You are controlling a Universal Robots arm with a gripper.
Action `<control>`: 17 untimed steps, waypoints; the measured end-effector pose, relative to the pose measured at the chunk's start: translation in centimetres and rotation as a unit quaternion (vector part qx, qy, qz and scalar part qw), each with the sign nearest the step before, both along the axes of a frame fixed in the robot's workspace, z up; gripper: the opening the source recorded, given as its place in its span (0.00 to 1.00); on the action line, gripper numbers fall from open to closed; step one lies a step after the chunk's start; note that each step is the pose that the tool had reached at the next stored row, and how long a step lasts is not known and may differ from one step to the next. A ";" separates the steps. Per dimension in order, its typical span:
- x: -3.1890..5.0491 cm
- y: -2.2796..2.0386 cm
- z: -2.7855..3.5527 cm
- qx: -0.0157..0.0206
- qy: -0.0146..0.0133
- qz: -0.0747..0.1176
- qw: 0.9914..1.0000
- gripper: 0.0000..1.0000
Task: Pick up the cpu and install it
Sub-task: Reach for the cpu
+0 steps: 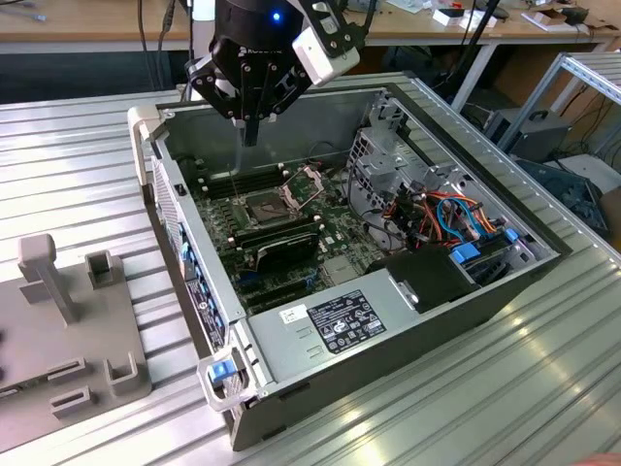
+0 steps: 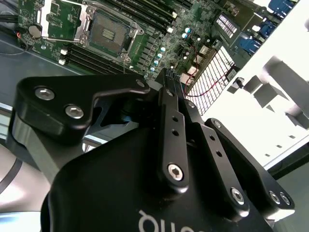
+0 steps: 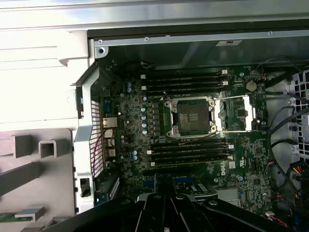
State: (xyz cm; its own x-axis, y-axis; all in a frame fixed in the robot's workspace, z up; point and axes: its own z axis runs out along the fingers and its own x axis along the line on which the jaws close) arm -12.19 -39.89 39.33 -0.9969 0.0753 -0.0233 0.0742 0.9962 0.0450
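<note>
A grey fixture block point(image 1: 73, 330) lies at the exterior view's left, beside the open computer case point(image 1: 320, 388). The gripper point(image 1: 250, 136) hangs above the motherboard point(image 3: 145, 145), fingers drawn together, near the processor socket point(image 1: 264, 206) with its frame point(image 1: 306, 183) hinged open. They do not pinch the cpu.

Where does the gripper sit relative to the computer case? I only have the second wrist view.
Observer: In the exterior view the gripper hangs over the open computer case, toward its far wall.
Operator: What lies past the cpu socket, behind the gripper body?
Observer: A bank of black memory slots, right beside the socket on the side nearer the exterior camera.
Operator: And nearer still?
Observer: A labelled power supply box along the case's near wall.
</note>
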 end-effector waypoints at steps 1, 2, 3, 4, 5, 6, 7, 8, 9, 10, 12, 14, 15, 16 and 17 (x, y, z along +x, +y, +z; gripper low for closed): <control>0.00 0.00 0.00 0.000 0.000 0.000 1.000 0.11; 0.00 0.00 0.00 0.000 0.000 0.000 1.000 0.11; 0.00 0.00 0.00 0.000 0.000 0.000 1.000 0.11; 0.00 0.00 0.00 0.000 0.000 0.000 1.000 0.11; 0.00 0.00 0.00 0.000 0.000 0.000 1.000 0.11; 0.00 0.00 0.00 0.000 0.000 0.000 1.000 0.11; -0.02 0.00 0.00 0.000 0.000 0.000 1.000 0.11; -0.08 0.00 0.00 0.000 0.000 0.000 1.000 0.11; -0.20 0.00 0.00 0.000 0.000 0.000 1.000 0.11; -0.28 0.00 0.00 0.000 0.000 0.000 1.000 0.11; -0.50 0.00 0.00 0.000 0.000 0.000 1.000 0.11; -0.70 0.01 0.00 0.000 0.000 0.000 1.000 0.11; -0.71 0.01 0.00 0.000 0.000 0.000 1.000 0.11; -0.71 0.00 0.00 0.000 0.000 0.000 1.000 0.11; -0.71 0.00 0.00 0.000 0.000 0.000 1.000 0.11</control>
